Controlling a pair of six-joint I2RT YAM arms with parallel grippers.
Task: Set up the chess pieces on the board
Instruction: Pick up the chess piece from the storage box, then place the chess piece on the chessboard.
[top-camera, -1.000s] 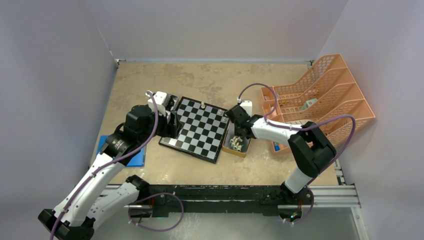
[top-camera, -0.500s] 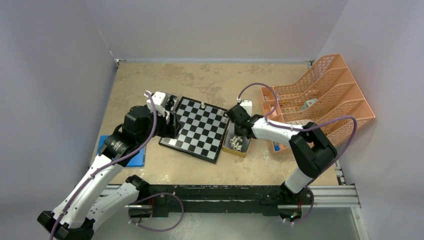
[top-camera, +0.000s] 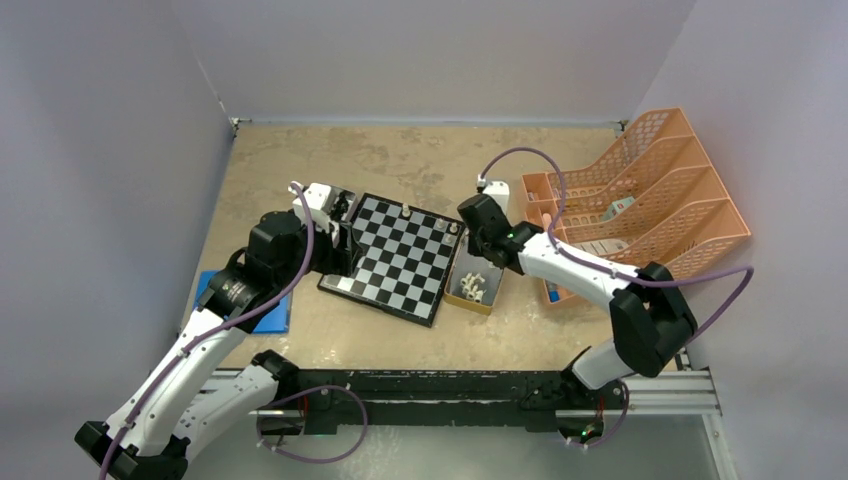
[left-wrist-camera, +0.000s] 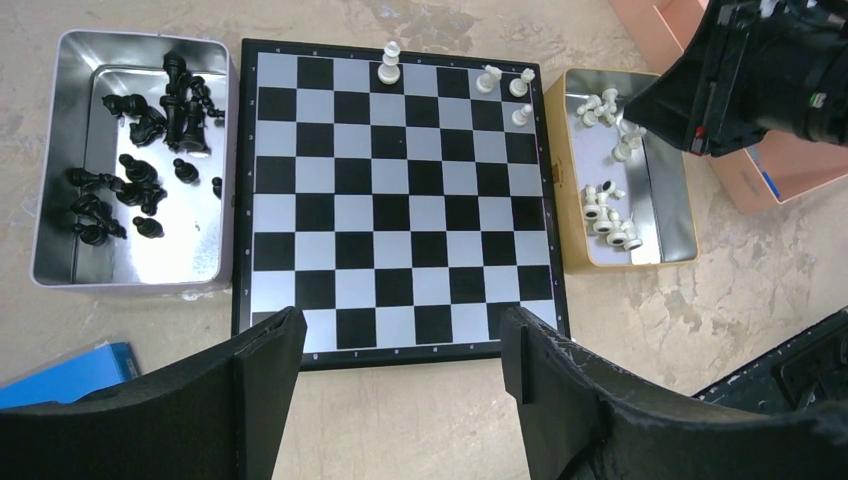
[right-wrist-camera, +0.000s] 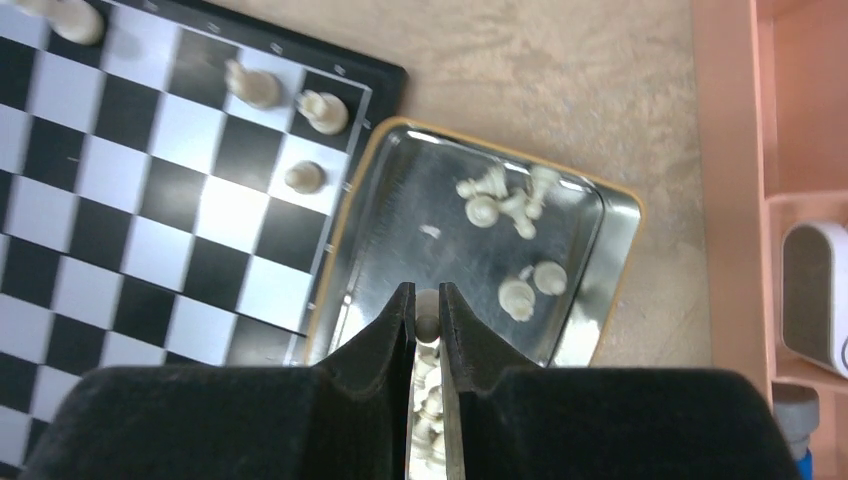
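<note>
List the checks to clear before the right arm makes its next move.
1. Right gripper shut on a cream piece: ok.
2. Held piece lifted clear of the gold tray: cannot tell.
3. Board has free squares beside the four cream pieces along its far edge: ok.
4. Left gripper open, empty, over the board's near edge, away from that row: ok.
5. Black pieces set on the board: not ok, all lie in the silver tray.

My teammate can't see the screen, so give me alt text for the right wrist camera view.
The right tool pinches a cream-white chess piece over a metal tray of loose white pieces. The board lies to the left with four placed pieces near its corner, and an orange rack stands on the right.
</note>
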